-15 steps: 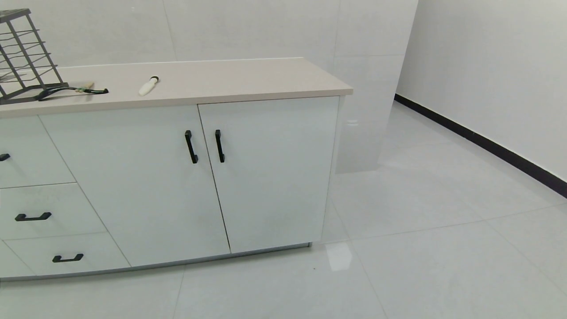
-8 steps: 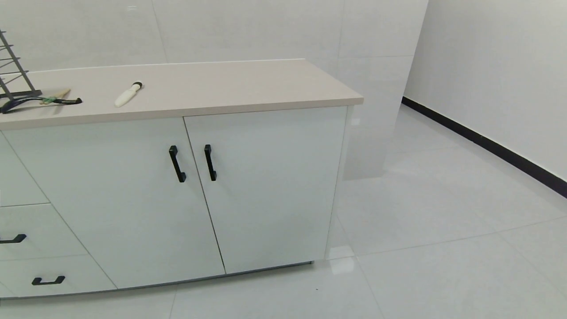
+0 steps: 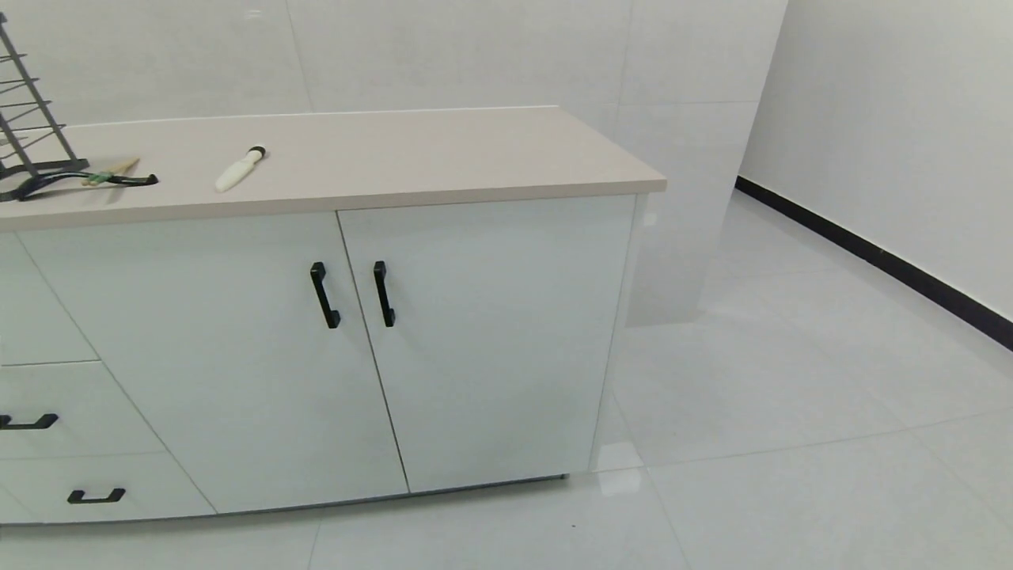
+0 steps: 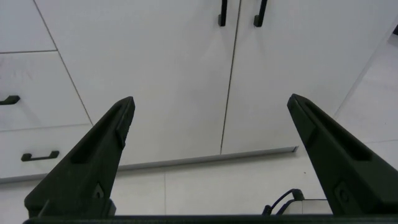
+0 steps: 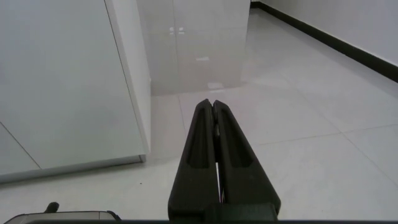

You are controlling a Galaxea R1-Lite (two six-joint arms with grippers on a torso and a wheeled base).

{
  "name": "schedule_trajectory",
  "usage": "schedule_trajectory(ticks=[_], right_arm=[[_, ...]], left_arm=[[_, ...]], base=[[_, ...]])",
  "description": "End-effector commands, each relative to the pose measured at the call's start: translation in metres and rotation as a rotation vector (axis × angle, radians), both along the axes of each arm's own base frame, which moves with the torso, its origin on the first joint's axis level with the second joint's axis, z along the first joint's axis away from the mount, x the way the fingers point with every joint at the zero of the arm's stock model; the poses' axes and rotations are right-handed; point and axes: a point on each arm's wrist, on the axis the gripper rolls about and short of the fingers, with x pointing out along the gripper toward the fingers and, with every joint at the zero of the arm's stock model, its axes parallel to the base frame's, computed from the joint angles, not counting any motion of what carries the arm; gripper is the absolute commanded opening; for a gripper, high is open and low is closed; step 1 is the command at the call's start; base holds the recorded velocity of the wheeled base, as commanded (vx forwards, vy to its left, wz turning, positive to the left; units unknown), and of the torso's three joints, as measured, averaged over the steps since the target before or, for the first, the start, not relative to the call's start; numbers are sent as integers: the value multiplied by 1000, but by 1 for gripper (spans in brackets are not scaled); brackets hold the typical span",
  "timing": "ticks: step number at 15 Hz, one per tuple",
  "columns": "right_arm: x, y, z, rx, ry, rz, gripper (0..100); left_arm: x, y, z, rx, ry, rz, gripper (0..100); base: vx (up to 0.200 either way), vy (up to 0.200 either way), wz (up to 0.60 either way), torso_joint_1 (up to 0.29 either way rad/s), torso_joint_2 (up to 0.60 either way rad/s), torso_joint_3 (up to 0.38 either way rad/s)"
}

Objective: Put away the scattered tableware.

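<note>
On the beige countertop (image 3: pixel 411 158) lies a white-handled utensil with a black tip (image 3: pixel 240 169). Further left, a black utensil (image 3: pixel 87 181) with a wooden stick (image 3: pixel 111 170) across it rests by the foot of a dark wire rack (image 3: pixel 32 119). My left gripper (image 4: pixel 210 109) is open, low down and facing the white cabinet doors (image 4: pixel 186 74). My right gripper (image 5: pixel 213 112) is shut with nothing in it, held low over the floor tiles (image 5: pixel 298 137) beside the cabinet's end panel.
The white cabinet has two doors with black handles (image 3: pixel 354 294) and drawers (image 3: pixel 47 412) on the left. Open tiled floor (image 3: pixel 791 396) stretches to the right, up to a wall with a black skirting (image 3: pixel 870 257).
The camera has moved: the cabinet looks nearer and sits lower in the picture, then shifts slightly right. The utensils lie in the same places on the counter.
</note>
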Motion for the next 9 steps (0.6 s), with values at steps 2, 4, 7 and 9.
schedule_trajectory(ticks=[2,4,7,9], right_arm=[[0,0,0,0,1,0,0],[0,0,0,0,1,0,0],[0,0,0,0,1,0,0],[0,0,0,0,1,0,0]], left_arm=[[0,0,0,0,0,2,100],[0,0,0,-2,0,0,100],[0,0,0,-2,0,0,100],[0,0,0,0,0,0,100]], base=[[0,0,600,0,2,5],[0,0,600,-2,7,5],[0,0,600,2,7,5],[100,100,0,1,1,4]])
